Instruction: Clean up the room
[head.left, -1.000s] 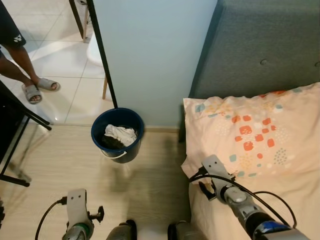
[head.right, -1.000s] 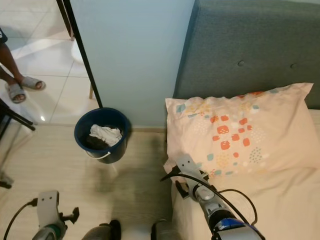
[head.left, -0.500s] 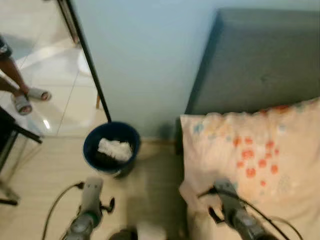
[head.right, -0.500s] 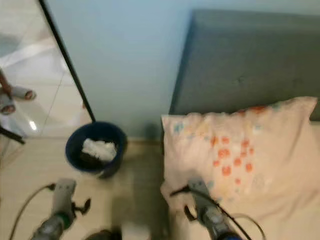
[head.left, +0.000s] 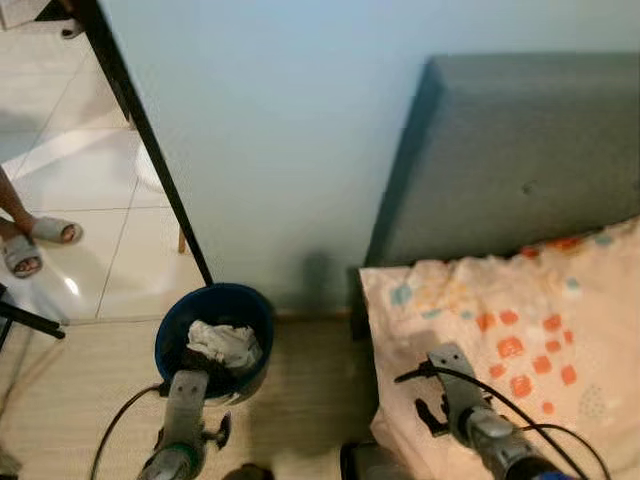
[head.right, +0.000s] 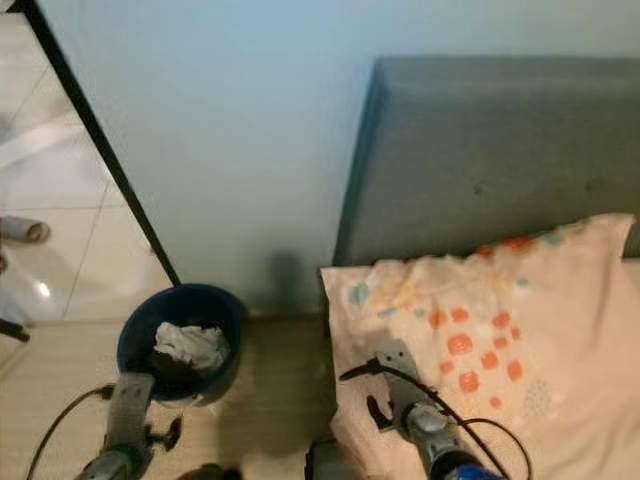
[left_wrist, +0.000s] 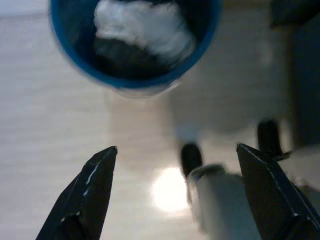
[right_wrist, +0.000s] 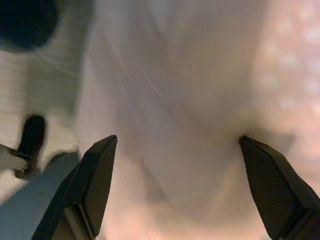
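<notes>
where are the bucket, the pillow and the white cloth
bucket (head.left: 168, 336), left eye view, on its blue left rim
pillow (head.left: 500, 330), left eye view, on the patterned top face
white cloth (head.left: 225, 343), left eye view, on the middle of the bundle inside the bucket

open floor (head.left: 300, 390) between blue bucket (head.left: 213, 335) and bed (head.left: 560, 400); blocked behind by wall (head.left: 290, 140) and grey headboard (head.left: 520, 160), on the left by black post (head.left: 150, 150)
</notes>
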